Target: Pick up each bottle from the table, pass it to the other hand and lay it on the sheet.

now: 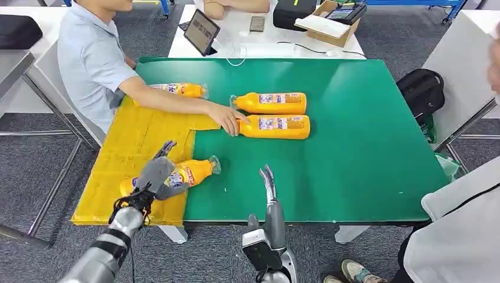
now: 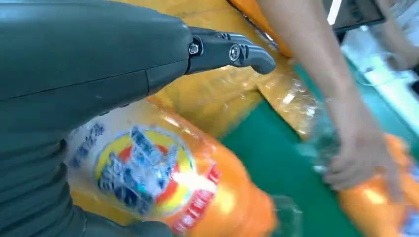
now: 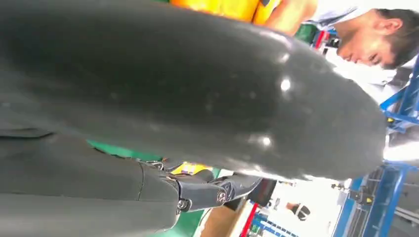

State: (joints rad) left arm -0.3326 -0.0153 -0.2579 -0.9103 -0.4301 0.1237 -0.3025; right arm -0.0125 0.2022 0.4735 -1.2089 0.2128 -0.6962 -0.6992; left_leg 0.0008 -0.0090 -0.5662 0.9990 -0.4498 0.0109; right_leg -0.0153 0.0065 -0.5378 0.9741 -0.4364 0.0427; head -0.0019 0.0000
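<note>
One orange bottle lies on its side at the near edge of the yellow sheet, cap end over the green table. My left hand rests over its base end with fingers spread and lifted off the bottle. My right hand hovers at the table's front edge, fingers straight, holding nothing. A second bottle lies at the sheet's far end. Two more bottles lie mid-table, and a person's hand touches the nearer one.
A person sits at the table's left side, arm stretched across the sheet. Another person in white stands at the right front corner. A black backpack is on the floor to the right. A white desk with a tablet and a box stands behind.
</note>
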